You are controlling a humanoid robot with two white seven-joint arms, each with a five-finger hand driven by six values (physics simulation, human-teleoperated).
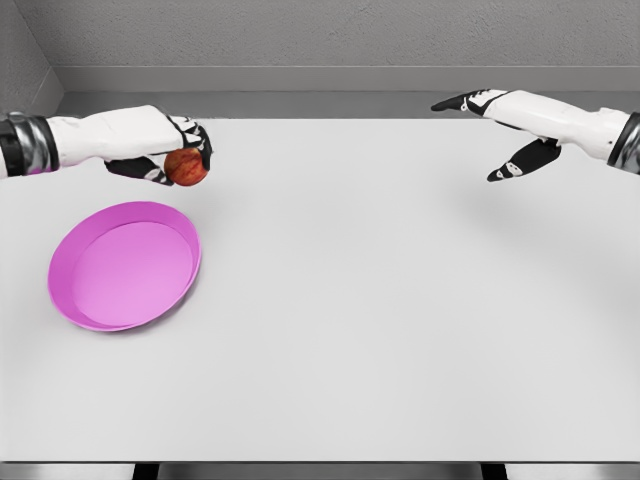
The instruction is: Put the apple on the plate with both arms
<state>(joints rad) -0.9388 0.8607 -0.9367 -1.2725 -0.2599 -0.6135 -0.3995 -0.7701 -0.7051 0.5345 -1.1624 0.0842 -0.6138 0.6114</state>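
Left hand [165, 150] clamped on apple [186, 167], above counter [400, 300] just behind plate [125, 265]; right hand [500, 135] spread, well apart.

There is only one view, from the robot's head, looking down and forward across the table [400, 330] toward the far wall [330, 35], wide enough to take in both hands, left [160, 145] and right [500, 125].

No readable txt, labels, brands or nos. anywhere. Nothing printed on any obj or surface in head view.
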